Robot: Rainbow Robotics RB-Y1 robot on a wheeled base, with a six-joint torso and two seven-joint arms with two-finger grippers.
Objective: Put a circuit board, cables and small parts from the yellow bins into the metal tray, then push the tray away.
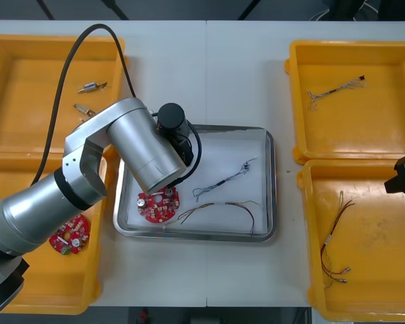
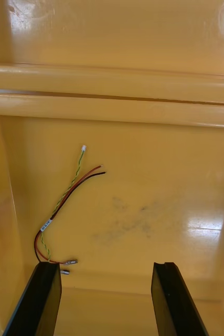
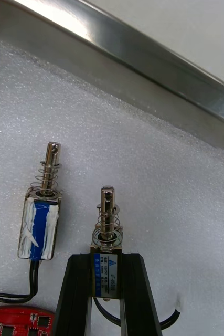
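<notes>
Left gripper (image 3: 107, 265), low in the left part of the metal tray (image 3: 159, 63), is clamped on a small metal part (image 3: 108, 223); the part's long axis runs out between the fingers toward the tray rim. A second small part (image 3: 40, 220) lies parallel just beside it on the tray's white lining. Right gripper (image 2: 106, 294) hangs wide open over a yellow bin (image 2: 153, 157) right of the tray

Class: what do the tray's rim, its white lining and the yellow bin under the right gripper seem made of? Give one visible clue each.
Tray rim: bare metal, probably steel; brushed, with bright streaks.
White lining: likely foam sheet; matt, pebbly.
Yellow bin: seemingly moulded plastic; glossy, soft highlights.
The left gripper holds a small metal part over the lining; the right gripper hovers open over that bin.
</notes>
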